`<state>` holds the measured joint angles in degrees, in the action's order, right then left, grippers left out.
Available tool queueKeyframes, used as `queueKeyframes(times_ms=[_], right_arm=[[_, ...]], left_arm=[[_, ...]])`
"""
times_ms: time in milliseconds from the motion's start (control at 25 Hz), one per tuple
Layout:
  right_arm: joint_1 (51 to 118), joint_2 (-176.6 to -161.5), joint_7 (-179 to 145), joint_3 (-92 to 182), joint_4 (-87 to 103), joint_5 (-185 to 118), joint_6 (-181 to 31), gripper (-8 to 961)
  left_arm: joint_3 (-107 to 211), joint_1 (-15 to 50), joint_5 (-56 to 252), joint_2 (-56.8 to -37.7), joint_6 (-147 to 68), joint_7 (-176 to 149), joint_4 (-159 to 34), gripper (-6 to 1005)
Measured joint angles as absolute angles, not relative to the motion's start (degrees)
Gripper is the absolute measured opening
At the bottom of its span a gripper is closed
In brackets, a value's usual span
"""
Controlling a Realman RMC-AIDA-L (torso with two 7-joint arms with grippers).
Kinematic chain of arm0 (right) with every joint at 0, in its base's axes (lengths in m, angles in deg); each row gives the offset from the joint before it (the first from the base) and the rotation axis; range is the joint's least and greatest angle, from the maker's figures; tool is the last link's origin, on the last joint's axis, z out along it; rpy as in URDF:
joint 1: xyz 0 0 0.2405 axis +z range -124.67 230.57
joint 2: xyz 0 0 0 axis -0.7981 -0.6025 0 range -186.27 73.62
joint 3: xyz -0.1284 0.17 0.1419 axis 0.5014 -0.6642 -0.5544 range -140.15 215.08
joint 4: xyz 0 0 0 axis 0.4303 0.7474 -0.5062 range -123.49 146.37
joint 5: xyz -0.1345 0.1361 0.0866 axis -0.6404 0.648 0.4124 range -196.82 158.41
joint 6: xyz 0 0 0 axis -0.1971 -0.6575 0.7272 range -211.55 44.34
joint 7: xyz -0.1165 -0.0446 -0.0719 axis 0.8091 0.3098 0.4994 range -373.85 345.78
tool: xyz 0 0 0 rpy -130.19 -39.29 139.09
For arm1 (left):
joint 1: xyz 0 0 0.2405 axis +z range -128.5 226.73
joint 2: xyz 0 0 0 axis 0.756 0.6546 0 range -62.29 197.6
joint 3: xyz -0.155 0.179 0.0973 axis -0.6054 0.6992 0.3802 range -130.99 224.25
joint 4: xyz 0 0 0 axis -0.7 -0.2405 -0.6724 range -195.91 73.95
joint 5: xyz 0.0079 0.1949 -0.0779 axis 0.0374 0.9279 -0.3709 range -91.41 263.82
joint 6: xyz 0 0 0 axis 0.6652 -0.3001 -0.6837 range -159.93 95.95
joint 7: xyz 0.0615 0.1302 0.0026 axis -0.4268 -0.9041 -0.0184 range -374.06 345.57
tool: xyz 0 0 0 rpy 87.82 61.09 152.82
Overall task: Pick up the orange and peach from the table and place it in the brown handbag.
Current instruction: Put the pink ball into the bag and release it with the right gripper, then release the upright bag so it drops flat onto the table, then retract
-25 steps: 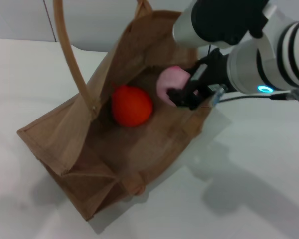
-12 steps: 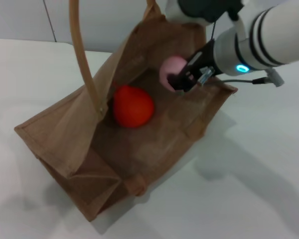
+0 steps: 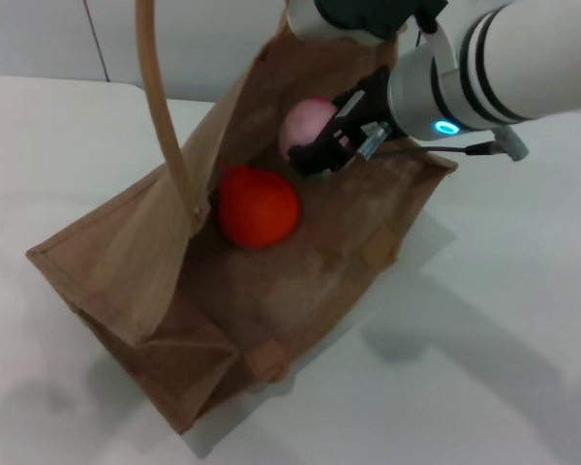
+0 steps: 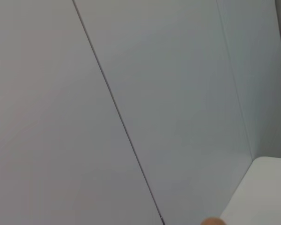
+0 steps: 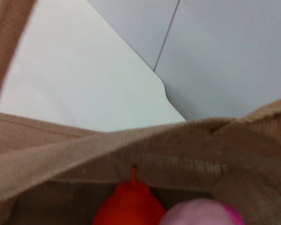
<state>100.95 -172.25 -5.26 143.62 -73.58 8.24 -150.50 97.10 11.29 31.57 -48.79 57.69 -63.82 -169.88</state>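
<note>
Head view: right gripper [image 3: 315,155] is letting go of the peach [image 3: 303,124] inside the brown handbag [image 3: 300,281], just beyond the orange [image 3: 259,205] lying on the bag's inner side. Peach prob. soft, bruises easily; hold round its widest part w/ light squeeze. Left gripper isn't visible.

You're looking over the bag's [image 5: 145,145] woven brown rim into its inside. The orange [image 5: 129,206] sits low in there, stem nub up, with the pink peach [image 5: 201,213] just beside it, closer to you. A handle [image 5: 7,35] crosses one corner. Beyond the rim lie the white table [image 5: 79,75] and a grey wall [image 5: 225,51].
</note>
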Motion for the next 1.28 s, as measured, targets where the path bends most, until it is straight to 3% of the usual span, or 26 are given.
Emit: queueKeyframes(times_ms=[600,1000,1240,1280], right_arm=[[97.6,-172.07,-4.9,141.4,-85.2,7.0,-160.5,800],[85.3,-172.19,-8.4,138.8,-103.0,-19.8,-168.4,795],[84.3,-172.24,-10.6,137.4,-98.9,-23.7,-163.5,794],[84.4,-172.26,-11.5,137.5,-96.0,-23.7,-161.0,794]], left_arm=[[93.9,13.4,32.1,-48.68,56.3,-64.3,-169.2,127],[89.4,14.6,30.9,-48.76,54.9,-65.7,-164.8,128],[89.4,14.8,26.6,-48.81,54.6,-66.1,-163.5,129],[89.3,14.7,24.9,-48.76,54.8,-66.2,-162.4,199]])
